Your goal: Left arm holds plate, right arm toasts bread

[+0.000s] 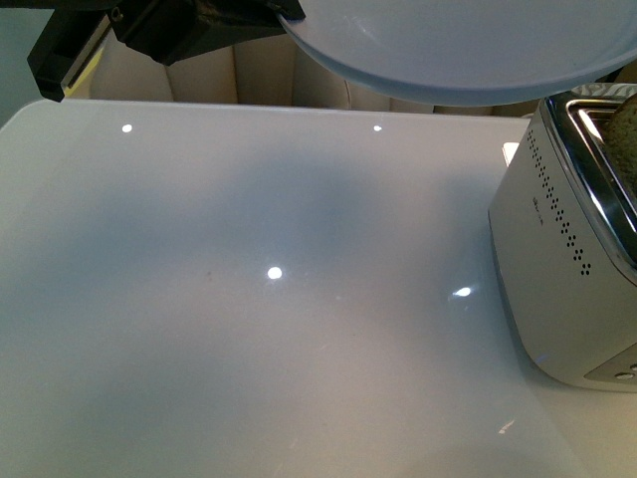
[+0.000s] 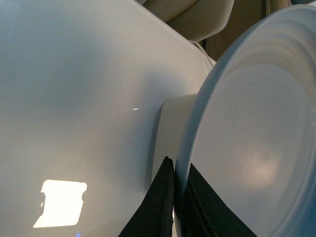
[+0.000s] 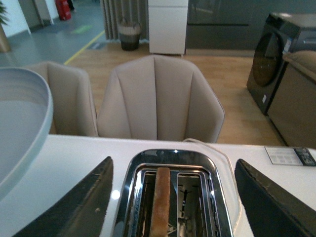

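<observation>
No text is legible: the small mark (image 1: 537,206) on the toaster (image 1: 557,269) and the printed card (image 3: 289,155) at right are too blurred.

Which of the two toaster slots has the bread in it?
The slot nearer the plate holds the bread, standing on edge; the other slot is empty, only its wire guides showing.

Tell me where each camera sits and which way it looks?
Front: on the body, looking down at the table; left gripper holds the plate, toaster at right.
Left wrist: on the left arm, looking along its fingers clamping the plate.
Right wrist: on the right arm above the toaster, facing chairs; open right gripper, bread inside.
All three show the plate.
</observation>
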`<state>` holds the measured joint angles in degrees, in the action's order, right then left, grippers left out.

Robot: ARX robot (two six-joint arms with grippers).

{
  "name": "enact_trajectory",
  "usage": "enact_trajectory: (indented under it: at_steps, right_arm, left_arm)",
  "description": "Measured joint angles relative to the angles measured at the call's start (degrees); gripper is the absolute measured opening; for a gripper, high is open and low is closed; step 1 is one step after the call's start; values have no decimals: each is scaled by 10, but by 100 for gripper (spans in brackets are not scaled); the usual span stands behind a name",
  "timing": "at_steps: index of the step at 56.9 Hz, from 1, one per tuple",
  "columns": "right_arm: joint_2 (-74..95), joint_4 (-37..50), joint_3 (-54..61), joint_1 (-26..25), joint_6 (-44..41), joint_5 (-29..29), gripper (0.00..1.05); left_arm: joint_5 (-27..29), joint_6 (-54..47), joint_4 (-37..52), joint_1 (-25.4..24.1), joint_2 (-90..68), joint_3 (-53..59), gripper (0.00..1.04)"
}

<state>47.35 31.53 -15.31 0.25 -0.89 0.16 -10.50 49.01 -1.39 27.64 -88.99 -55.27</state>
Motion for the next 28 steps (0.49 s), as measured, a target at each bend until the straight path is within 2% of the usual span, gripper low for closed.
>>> enact_trajectory:
  at_steps: [7,18,20,28]
  right_arm:
    - [-42,3,46,-1,1,0,35]
    - [-88,-9,78,-1,2,0,5]
    - [-96,-13,82,-1,1,0,2]
    - [-129,-29,100,-1,4,0,2]
  left_arm:
    - [-1,0,0,0,0,0,3]
    - [0,0,0,0,0,0,3]
    - [0,0,0,0,0,0,3]
    - [0,0,0,0,0,0,3]
